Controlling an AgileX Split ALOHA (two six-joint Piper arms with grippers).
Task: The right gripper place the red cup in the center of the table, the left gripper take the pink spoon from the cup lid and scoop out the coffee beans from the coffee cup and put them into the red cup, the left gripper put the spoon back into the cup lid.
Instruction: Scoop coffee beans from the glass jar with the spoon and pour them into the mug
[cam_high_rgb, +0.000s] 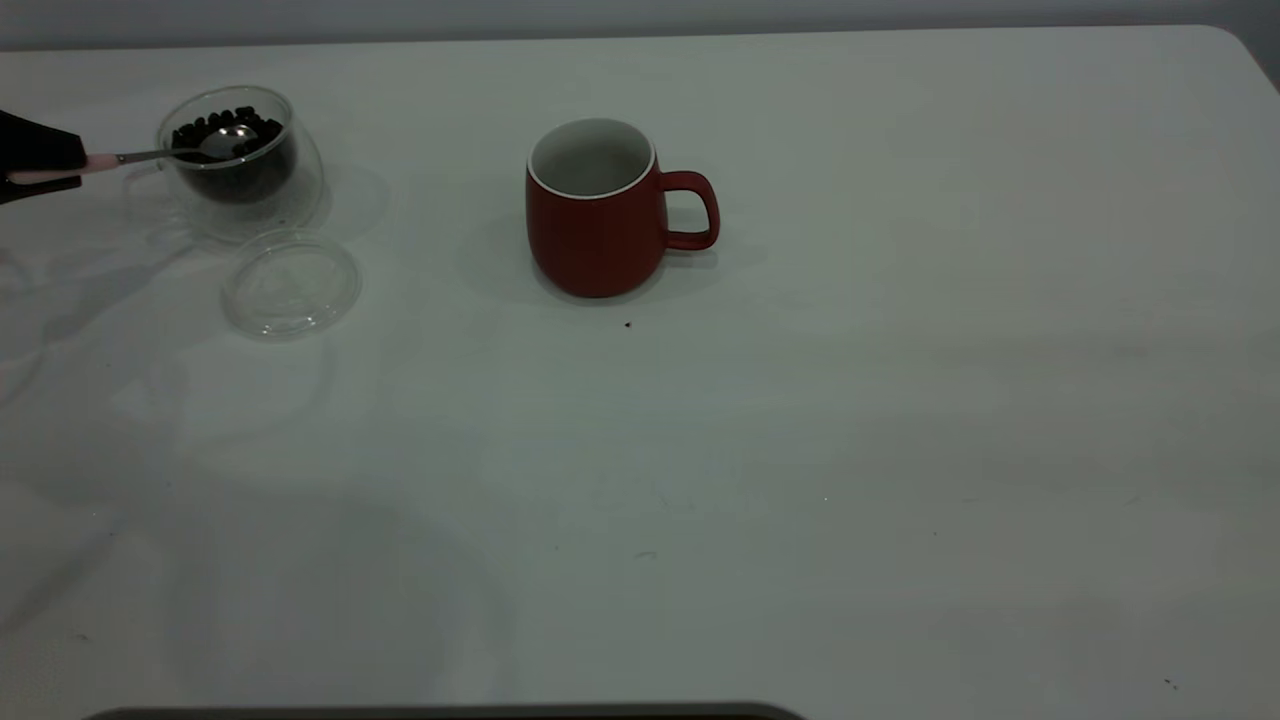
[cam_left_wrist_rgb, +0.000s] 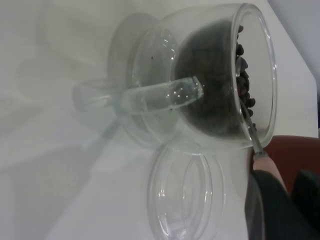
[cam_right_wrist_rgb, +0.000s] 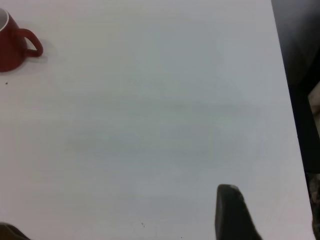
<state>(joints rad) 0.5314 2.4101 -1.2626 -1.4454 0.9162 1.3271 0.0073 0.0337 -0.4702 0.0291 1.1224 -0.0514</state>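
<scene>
The red cup (cam_high_rgb: 600, 215) stands upright and empty at the table's (cam_high_rgb: 800, 450) centre, handle to the right; part of it shows in the right wrist view (cam_right_wrist_rgb: 11, 46). The clear coffee cup (cam_high_rgb: 240, 165) with coffee beans (cam_high_rgb: 225, 125) stands at the far left. My left gripper (cam_high_rgb: 40, 160) is shut on the pink spoon's handle (cam_high_rgb: 100, 163); the spoon's metal bowl (cam_high_rgb: 230, 140) rests on the beans inside the coffee cup. The left wrist view shows the gripper (cam_left_wrist_rgb: 282, 182), the spoon (cam_left_wrist_rgb: 252, 137), the beans (cam_left_wrist_rgb: 243, 85) and the cup lid (cam_left_wrist_rgb: 187, 197). The lid (cam_high_rgb: 290, 283) lies bare in front of the coffee cup. My right gripper (cam_right_wrist_rgb: 116, 207) is open over bare table, far right of the red cup.
A small dark speck (cam_high_rgb: 627, 324) lies just in front of the red cup. The table's right edge (cam_right_wrist_rgb: 287, 100) runs close to the right gripper. A dark strip (cam_high_rgb: 440, 712) lines the near edge.
</scene>
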